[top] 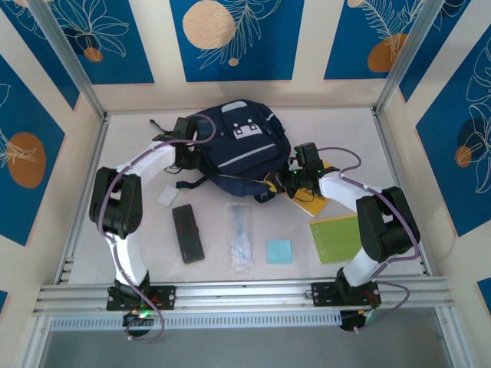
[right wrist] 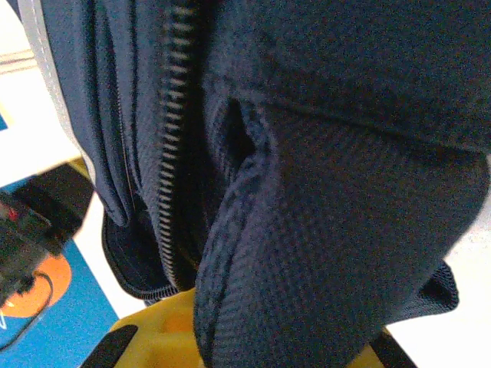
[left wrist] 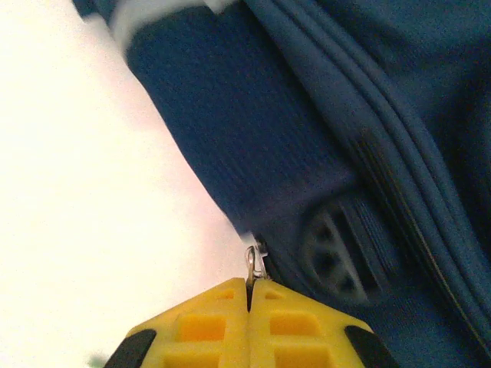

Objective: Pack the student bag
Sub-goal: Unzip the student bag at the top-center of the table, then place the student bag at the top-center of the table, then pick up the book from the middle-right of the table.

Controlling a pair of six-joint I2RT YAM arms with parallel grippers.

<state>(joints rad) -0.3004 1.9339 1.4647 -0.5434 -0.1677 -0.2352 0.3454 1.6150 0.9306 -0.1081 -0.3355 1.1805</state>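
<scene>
As the overhead camera looks down, the dark blue backpack (top: 244, 142) lies at the middle of the far half of the white table (top: 138, 253). The left gripper (top: 186, 159) is at the backpack's left side and the right gripper (top: 298, 178) is at its near right corner. Nearer the arms lie a black case (top: 188, 234), a clear packet (top: 242, 236), a blue square (top: 278, 251) and a green sheet (top: 337, 238), all apart from the backpack.

On the left wrist camera the yellow fingers (left wrist: 199, 326) are pressed together, pinching a small metal zip pull (left wrist: 254, 263) at the edge of the backpack (left wrist: 307, 115), with bare table (left wrist: 69, 199) to the left.

On the right wrist camera a thick padded fold of the backpack (right wrist: 322, 230) hangs over the yellow fingers (right wrist: 157, 326) and hides the gap between them. I cannot tell whether they are apart or clamped on it. A zip (right wrist: 175, 130) runs down left of the fold.
</scene>
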